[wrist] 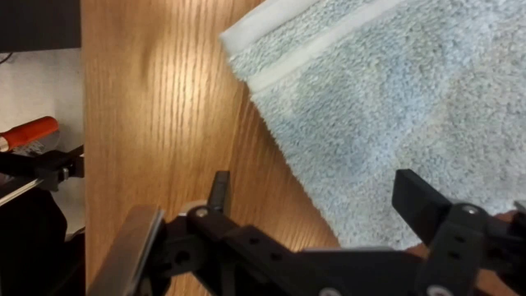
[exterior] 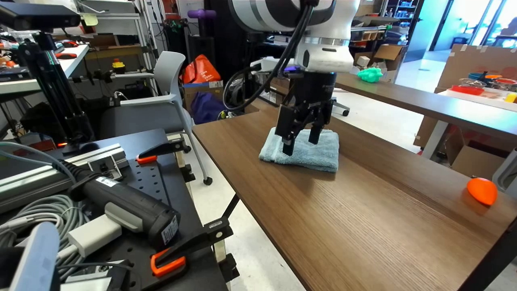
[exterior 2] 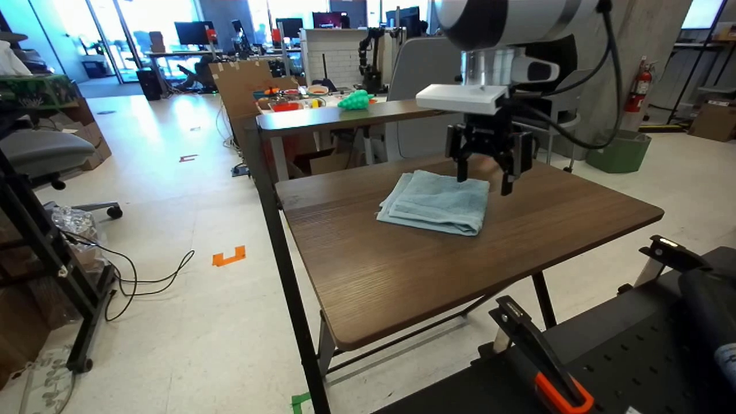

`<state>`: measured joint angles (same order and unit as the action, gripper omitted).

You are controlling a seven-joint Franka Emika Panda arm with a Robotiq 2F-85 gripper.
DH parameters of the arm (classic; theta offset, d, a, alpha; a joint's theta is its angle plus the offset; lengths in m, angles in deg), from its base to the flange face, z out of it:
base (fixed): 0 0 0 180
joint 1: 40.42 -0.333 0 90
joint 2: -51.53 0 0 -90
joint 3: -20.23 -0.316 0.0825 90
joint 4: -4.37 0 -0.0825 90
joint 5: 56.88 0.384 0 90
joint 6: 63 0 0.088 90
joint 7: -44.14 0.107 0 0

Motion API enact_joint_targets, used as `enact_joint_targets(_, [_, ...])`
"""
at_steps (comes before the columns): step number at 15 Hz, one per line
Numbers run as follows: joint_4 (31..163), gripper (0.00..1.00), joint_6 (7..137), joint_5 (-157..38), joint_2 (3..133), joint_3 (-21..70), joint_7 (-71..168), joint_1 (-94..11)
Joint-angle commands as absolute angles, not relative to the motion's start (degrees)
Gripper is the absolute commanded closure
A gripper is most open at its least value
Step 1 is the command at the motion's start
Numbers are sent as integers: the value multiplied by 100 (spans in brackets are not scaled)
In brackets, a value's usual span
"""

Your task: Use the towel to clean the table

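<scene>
The towel (exterior: 319, 152) is a folded light blue-grey cloth lying flat on the dark brown wood-grain table (exterior: 363, 226). The towel (exterior 2: 434, 201) and the table (exterior 2: 374, 282) also show in an exterior view. My gripper (exterior: 301, 144) points down above the towel's edge; it also shows in an exterior view (exterior 2: 484, 182). In the wrist view the fingers of the gripper (wrist: 313, 174) are wide apart with nothing between them. The left finger is over bare table (wrist: 172, 123), the right finger over the towel (wrist: 370, 111). The towel's far part runs out of the wrist view.
An orange object (exterior: 482, 191) sits near the table's end. A second table (exterior: 424, 99) with a green object (exterior: 369, 74) stands behind. A black work surface with clamps (exterior: 190, 246) stands alongside, across a gap. A black post (exterior 2: 276, 247) rises at the table's end.
</scene>
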<state>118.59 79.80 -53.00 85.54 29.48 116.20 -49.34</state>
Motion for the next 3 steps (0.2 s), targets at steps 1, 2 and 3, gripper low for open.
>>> enact_joint_targets(1, [13025,0,8167,-4878,7245,2530,10606,-4378])
enact_joint_targets(2, [12313,0,8020,-5126,8021,2770,11099,-4640])
enact_joint_targets(3, [12530,0,8019,-5033,7745,2709,10887,-4537])
